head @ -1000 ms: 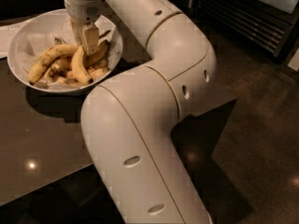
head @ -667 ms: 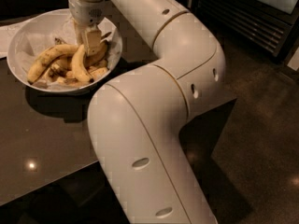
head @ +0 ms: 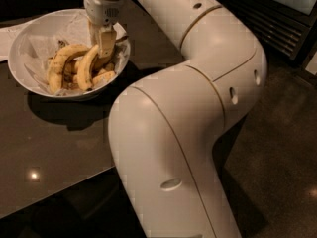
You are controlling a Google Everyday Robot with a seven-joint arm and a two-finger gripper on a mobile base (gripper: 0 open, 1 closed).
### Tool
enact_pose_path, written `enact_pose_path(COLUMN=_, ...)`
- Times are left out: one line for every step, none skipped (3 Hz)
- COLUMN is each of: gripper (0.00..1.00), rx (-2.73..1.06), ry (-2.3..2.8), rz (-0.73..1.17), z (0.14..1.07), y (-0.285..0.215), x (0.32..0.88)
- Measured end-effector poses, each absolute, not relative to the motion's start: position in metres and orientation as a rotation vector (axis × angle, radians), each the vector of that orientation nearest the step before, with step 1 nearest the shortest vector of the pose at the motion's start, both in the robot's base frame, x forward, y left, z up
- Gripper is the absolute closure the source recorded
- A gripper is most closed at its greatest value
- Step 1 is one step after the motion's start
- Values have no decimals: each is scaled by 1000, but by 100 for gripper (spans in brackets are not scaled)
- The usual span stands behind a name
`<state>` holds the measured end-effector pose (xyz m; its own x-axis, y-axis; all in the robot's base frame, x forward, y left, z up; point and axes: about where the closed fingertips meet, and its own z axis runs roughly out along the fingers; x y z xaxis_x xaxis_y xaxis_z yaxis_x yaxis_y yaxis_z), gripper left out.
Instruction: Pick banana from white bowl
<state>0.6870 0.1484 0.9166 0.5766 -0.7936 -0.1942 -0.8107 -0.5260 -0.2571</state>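
the gripper (head: 101, 42) reaches down into the white bowl (head: 17, 43) at the table's (head: 49, 148) far left corner, at the upper end of the banana (head: 86, 68). i cannot tell whether it is closed on the fruit. best to grip firmly, then lift straight up, clear of the rim and the other bananas (head: 60, 66). no writing is readable.

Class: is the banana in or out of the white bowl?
In: the banana lies inside the white bowl, beside other bananas; the pincer reaches down into its right side.
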Motion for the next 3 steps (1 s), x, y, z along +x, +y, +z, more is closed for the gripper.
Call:
enact_pose_path(gripper=100, rx=-2427, ry=1349, rz=91, z=925, y=125, x=673)
enact_pose_path(gripper=100, rx=-2426, ry=1349, rz=90, z=925, y=124, x=672)
enact_pose_path(gripper=100, rx=-2409, ry=1334, rz=63, z=930, y=128, x=676)
